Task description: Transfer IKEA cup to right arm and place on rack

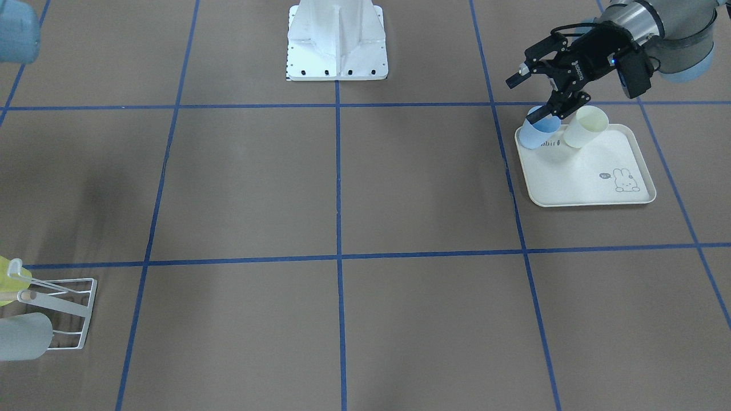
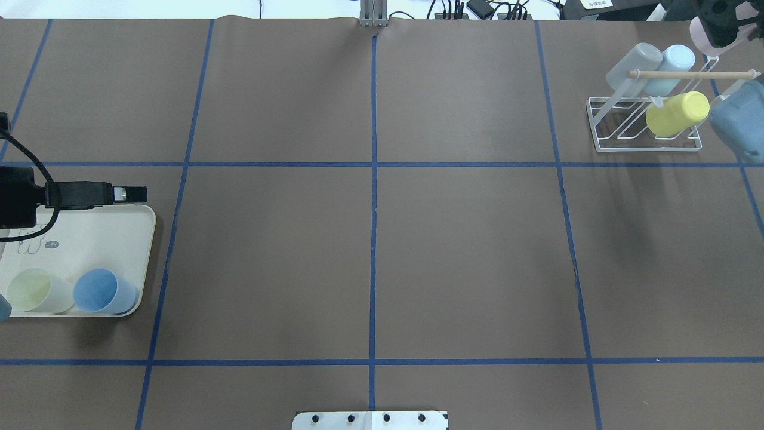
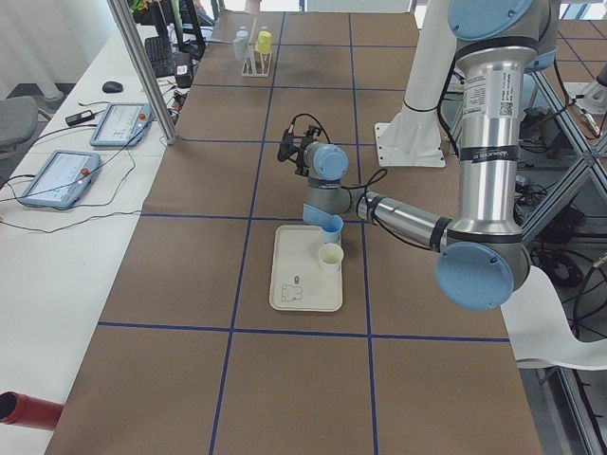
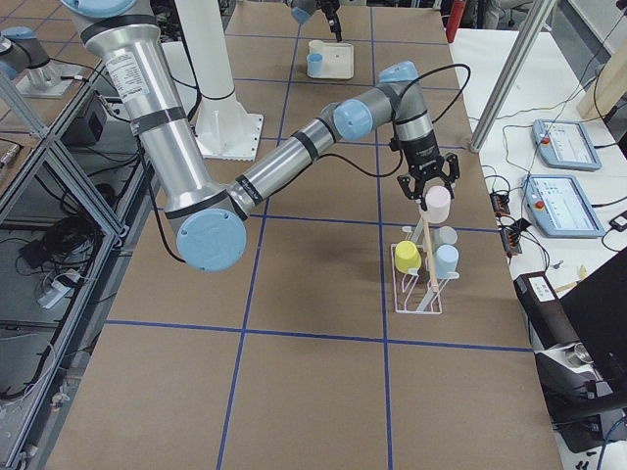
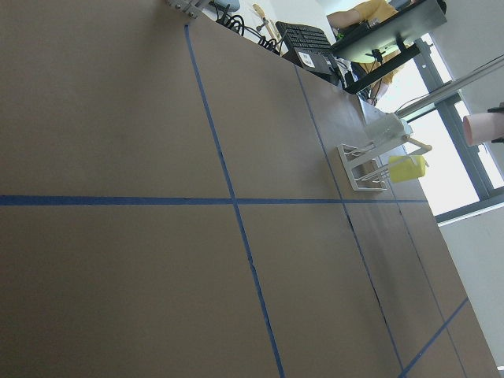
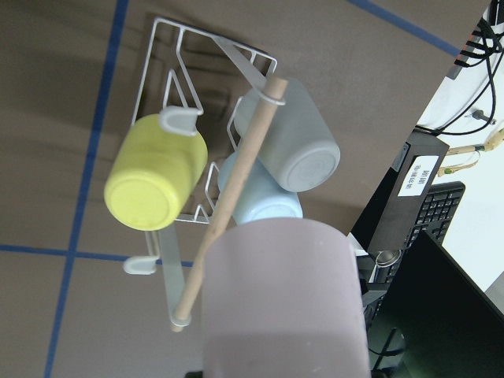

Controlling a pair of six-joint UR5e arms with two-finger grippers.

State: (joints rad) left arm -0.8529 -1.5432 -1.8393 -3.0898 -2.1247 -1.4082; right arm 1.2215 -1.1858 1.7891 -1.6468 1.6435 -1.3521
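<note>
The pink cup (image 6: 279,299) hung poised over the rack (image 2: 650,149).
The right gripper (image 4: 428,184), fingers mostly hidden, seemed clamped on the pink cup just above the dowel (image 6: 228,197), likely to line up a free prong; the left gripper (image 1: 522,100) hovered wide open high above the table near the tray.

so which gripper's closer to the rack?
Right. The right gripper holds a pink cup just above the rack; the left gripper is across the table, open in the air near the tray.
</note>
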